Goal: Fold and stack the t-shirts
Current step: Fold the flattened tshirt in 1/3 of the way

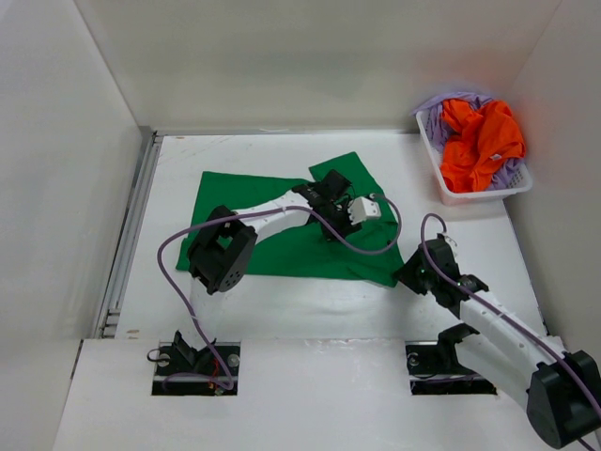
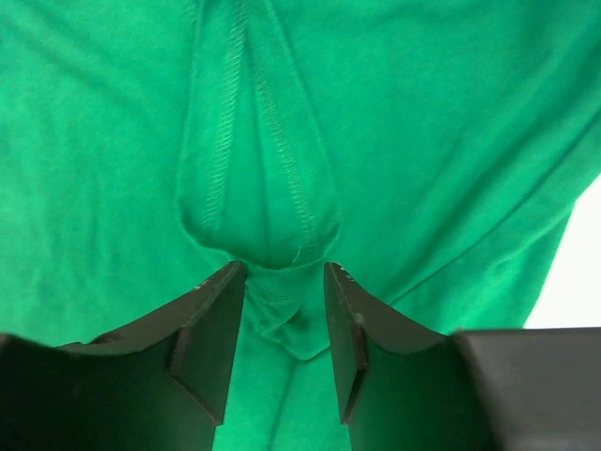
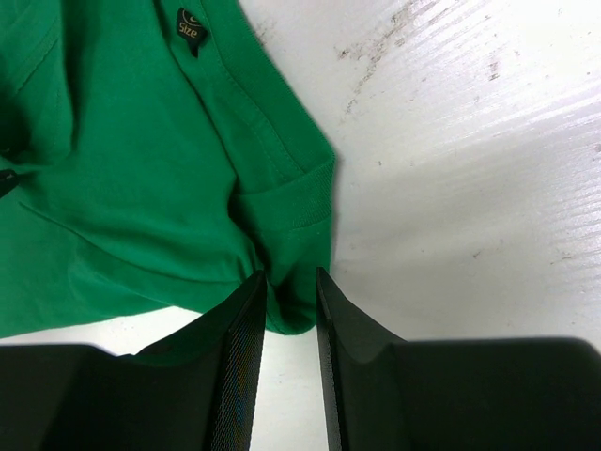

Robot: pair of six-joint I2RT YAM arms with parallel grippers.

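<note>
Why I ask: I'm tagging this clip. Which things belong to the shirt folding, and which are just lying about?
Job: green t-shirt, left gripper, right gripper.
Lying about: orange t-shirt, lavender t-shirt, white basket, table.

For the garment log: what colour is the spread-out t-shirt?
It's a green t-shirt; best in top external view.

White table (image 1: 282, 310) carries the green t-shirt (image 1: 244, 188), spread out; white mesh basket (image 1: 484, 195) sits at its far-right corner.
</note>
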